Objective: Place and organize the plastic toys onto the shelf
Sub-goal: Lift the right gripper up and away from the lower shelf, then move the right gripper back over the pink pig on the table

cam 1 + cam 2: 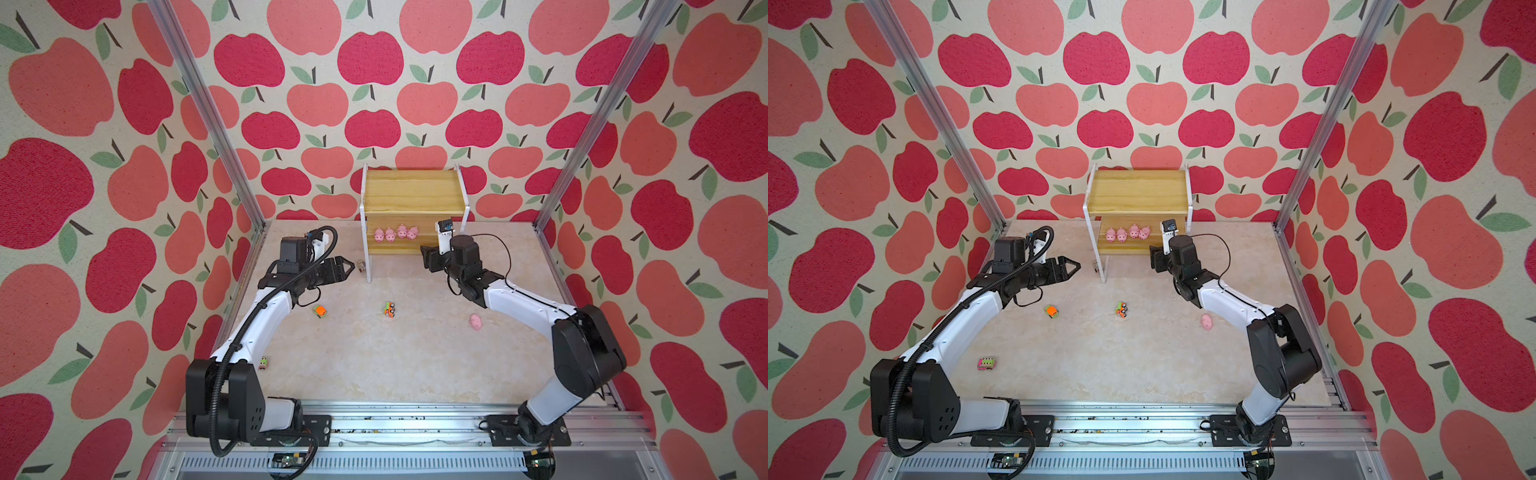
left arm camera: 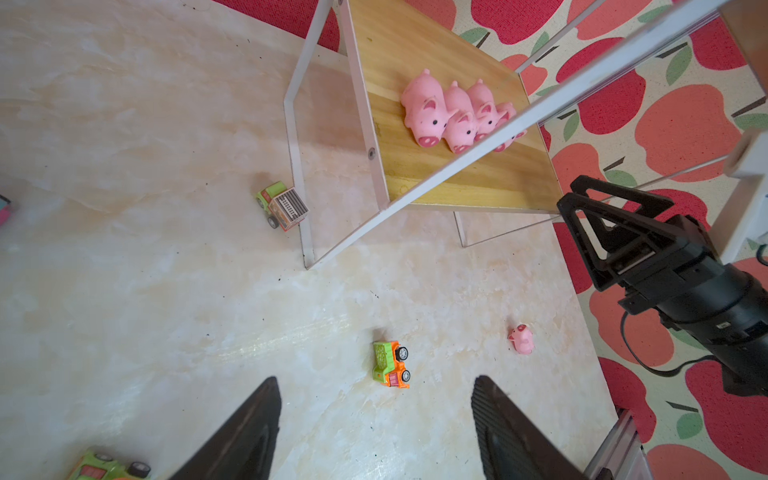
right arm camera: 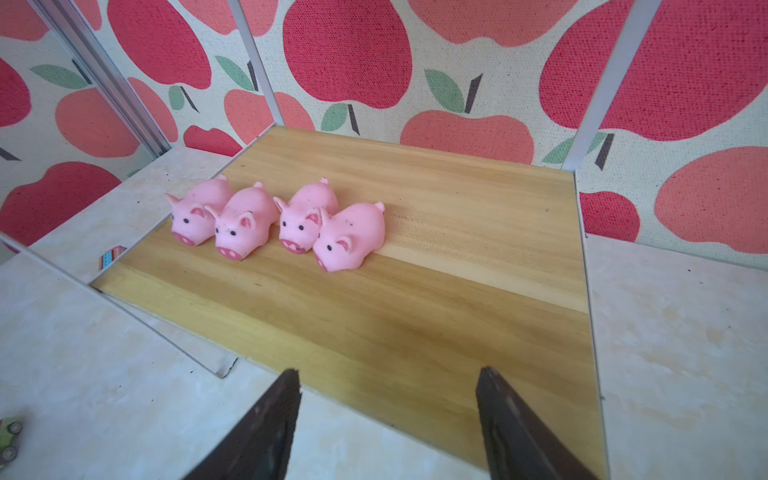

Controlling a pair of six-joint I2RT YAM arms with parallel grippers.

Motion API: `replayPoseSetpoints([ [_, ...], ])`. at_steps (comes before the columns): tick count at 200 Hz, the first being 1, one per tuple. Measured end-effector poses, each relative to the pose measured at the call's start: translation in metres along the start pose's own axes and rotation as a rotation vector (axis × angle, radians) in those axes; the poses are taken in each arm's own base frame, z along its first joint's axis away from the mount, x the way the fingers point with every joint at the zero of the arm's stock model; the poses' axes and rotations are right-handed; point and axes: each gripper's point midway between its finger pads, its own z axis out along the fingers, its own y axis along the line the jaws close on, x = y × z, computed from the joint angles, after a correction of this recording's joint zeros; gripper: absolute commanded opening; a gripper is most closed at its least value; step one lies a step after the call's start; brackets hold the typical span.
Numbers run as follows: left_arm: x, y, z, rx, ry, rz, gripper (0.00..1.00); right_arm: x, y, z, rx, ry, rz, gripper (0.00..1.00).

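So, the right gripper (image 3: 388,372) and left gripper (image 1: 345,266) are both spread open and empty, the right one at the shelf's (image 3: 457,291) lower board. Four pigs (image 3: 274,220) sit there in a tight row; top board's bare. Left on the marble-look table (image 1: 415,365): one pig (image 1: 476,321) and four trucks (image 1: 390,310) I can spot, one truck (image 2: 282,205) right by the shelf leg. Pigs look rounded, rubbery; trucks boxy hard plastic on wheels; shelf's grainy wood, thin white metal frame.

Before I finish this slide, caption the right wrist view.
Four pink pigs lined up on the shelf, right claw open.
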Motion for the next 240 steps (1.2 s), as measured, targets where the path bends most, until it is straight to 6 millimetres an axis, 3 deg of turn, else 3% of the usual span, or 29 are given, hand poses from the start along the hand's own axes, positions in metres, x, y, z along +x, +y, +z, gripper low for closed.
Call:
replayPoseSetpoints([
  [66,0.013,-0.006,0.012,0.005,0.04,0.038,0.75,0.039,-0.005,-0.053,-0.073,0.046,0.029,0.68],
  [85,0.014,-0.002,0.014,0.003,0.047,0.028,0.75,0.037,-0.022,-0.07,-0.078,0.025,0.084,0.67],
  [110,0.013,0.006,0.016,0.004,0.047,0.002,0.75,0.028,-0.06,-0.086,-0.056,-0.018,0.211,0.64],
  [133,0.008,0.015,0.015,0.003,0.031,-0.028,0.75,0.023,-0.094,-0.089,-0.044,-0.029,0.341,0.58],
  [161,0.003,0.026,0.014,0.002,0.02,-0.071,0.74,0.004,-0.13,-0.074,-0.077,-0.024,0.494,0.48],
  [193,-0.003,0.033,0.013,-0.005,0.018,-0.094,0.74,-0.017,-0.152,-0.057,-0.12,-0.002,0.578,0.47],
  [216,-0.013,0.03,0.01,-0.002,-0.002,-0.083,0.74,-0.005,-0.151,-0.061,-0.096,0.076,0.594,0.47],
  [240,-0.013,0.032,0.009,-0.011,0.001,-0.086,0.74,0.034,-0.149,-0.076,0.006,0.205,0.59,0.51],
])
